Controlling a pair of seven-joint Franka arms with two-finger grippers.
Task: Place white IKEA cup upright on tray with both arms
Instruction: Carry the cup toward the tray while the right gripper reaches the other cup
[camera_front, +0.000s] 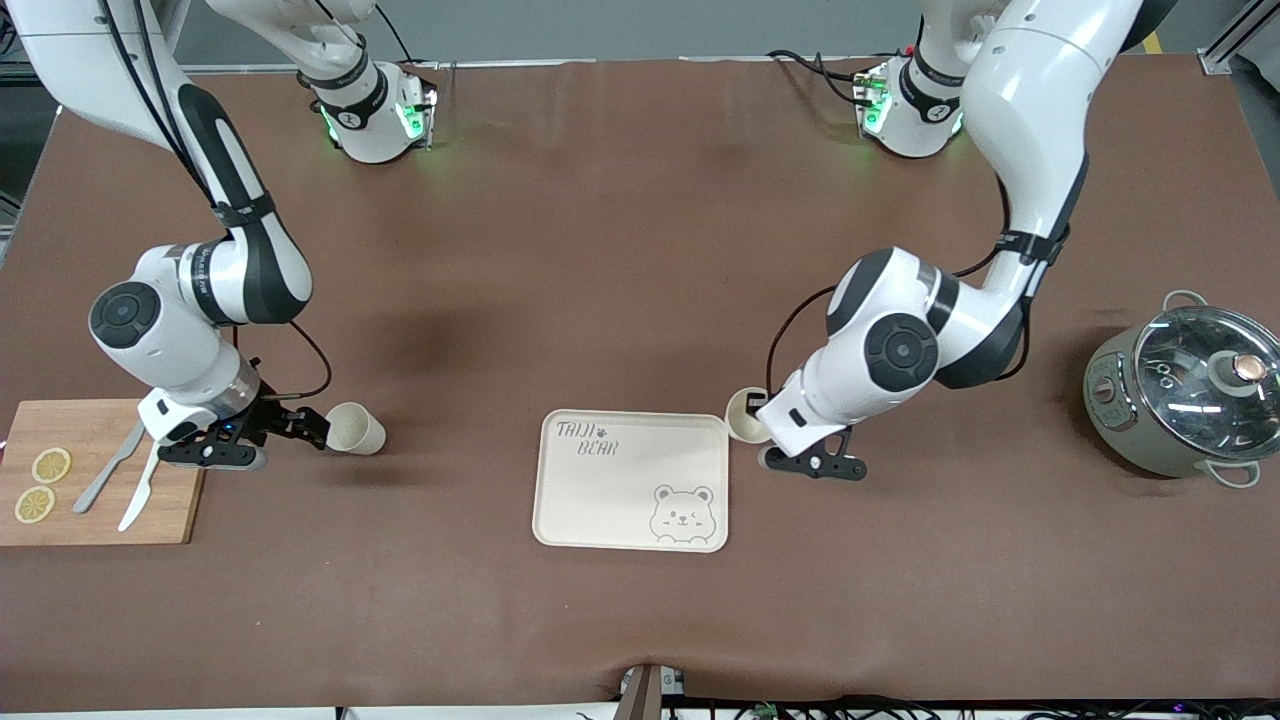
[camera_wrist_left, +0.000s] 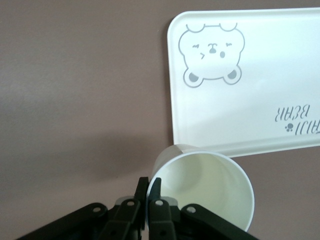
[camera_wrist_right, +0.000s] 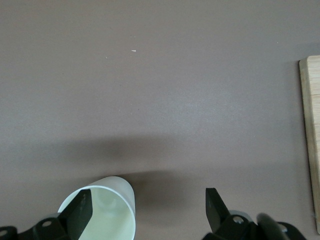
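Two white cups are on view. One white cup (camera_front: 745, 415) (camera_wrist_left: 210, 192) is at the corner of the cream bear tray (camera_front: 620, 480) (camera_wrist_left: 260, 100) toward the left arm's end. My left gripper (camera_front: 757, 403) (camera_wrist_left: 149, 182) is shut on its rim, one finger inside and one outside. The other white cup (camera_front: 357, 429) (camera_wrist_right: 116, 209) stands upright on the table near the cutting board. My right gripper (camera_front: 318, 430) (camera_wrist_right: 147, 200) is open at its mouth, with one finger (camera_wrist_right: 81, 202) above the cup and the other wide of it.
A wooden cutting board (camera_front: 100, 470) (camera_wrist_right: 312, 140) with two lemon slices (camera_front: 42, 485) and two knives lies at the right arm's end. A grey pot with a glass lid (camera_front: 1185, 395) stands at the left arm's end.
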